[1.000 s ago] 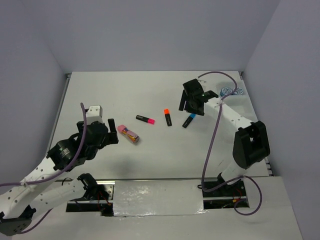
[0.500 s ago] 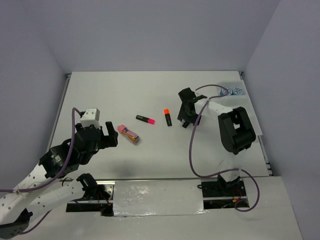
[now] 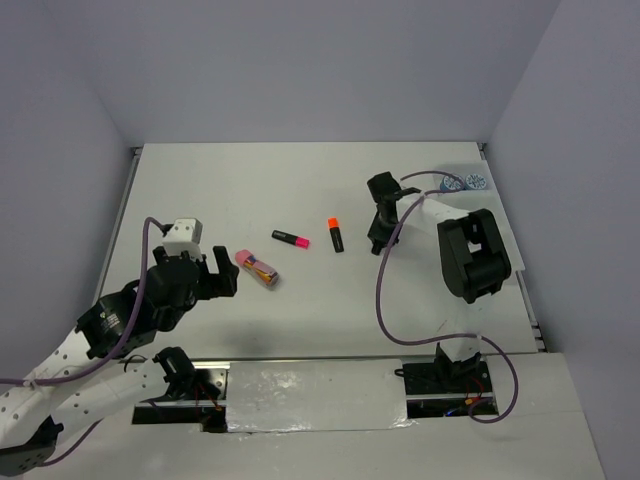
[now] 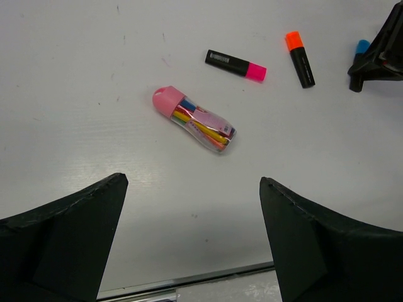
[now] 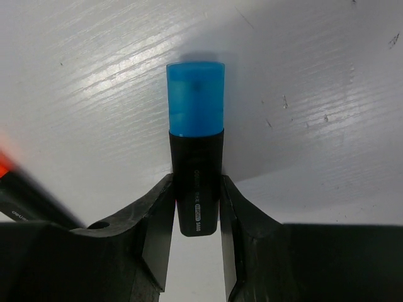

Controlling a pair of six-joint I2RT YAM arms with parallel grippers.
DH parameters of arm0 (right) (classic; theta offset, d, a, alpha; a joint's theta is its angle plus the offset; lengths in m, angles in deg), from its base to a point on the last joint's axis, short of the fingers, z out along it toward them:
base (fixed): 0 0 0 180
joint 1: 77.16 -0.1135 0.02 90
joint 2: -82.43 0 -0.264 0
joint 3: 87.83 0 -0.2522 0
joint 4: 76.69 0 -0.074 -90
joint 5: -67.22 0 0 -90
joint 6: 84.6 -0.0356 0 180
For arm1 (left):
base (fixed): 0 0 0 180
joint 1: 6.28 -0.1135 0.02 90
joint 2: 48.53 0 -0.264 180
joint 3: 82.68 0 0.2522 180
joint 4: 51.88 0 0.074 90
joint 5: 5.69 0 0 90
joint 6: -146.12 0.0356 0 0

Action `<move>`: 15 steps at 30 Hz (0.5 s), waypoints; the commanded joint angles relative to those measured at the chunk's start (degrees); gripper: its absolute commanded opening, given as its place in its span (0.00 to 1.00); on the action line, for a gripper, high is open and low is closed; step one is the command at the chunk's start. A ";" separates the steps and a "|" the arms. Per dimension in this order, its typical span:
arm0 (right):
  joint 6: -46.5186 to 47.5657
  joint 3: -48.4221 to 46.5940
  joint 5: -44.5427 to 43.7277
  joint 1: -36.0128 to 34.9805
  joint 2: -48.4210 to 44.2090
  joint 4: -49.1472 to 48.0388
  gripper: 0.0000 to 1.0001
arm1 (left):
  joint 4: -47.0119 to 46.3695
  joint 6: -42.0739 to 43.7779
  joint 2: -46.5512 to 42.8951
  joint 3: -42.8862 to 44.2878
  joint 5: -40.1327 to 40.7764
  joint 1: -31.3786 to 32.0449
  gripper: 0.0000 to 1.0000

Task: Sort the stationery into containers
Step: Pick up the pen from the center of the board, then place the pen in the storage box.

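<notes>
Two arms share the white table (image 3: 300, 180), and from my seat the biggest thing in the way is the right arm (image 3: 472, 258), folded up at 3 o'clock of the table's middle, with its purple cable (image 3: 380, 292) looping over the surface toward 5 o'clock. The left arm (image 3: 120, 315) sits at 8 o'clock; I see the left gripper (image 4: 192, 182) hanging above the table with its fingers spread wide and nothing between them. Just off its 3 o'clock lies the pink packet (image 4: 194, 119), flat, with nothing touching it. The right gripper (image 5: 196, 201) is down at the surface, its fingers pressed against both sides of the black barrel of the blue-capped highlighter (image 5: 196, 100), whose cap sticks out beyond the fingertips. The orange-capped highlighter (image 3: 335, 234) lies near it at 9 o'clock, apart from the fingers, and the pink-capped highlighter (image 3: 291, 238) lies farther out the same way. Smallest are the round patterned items (image 3: 464, 183), side by side in the 2 o'clock corner.
</notes>
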 commanded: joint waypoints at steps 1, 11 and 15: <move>-0.67 -0.12 1.18 0.35 -2.45 -2.54 0.04 | -2.07 0.80 -0.72 -0.24 0.04 0.73 0.99; -5.05 0.66 -1.46 18.24 -19.42 -0.96 0.06 | -1.99 0.45 -2.74 -0.41 0.39 1.78 0.99; -5.59 -1.17 -2.86 25.74 -17.94 -0.17 0.06 | -1.55 -0.08 -3.62 -0.33 1.10 2.84 0.99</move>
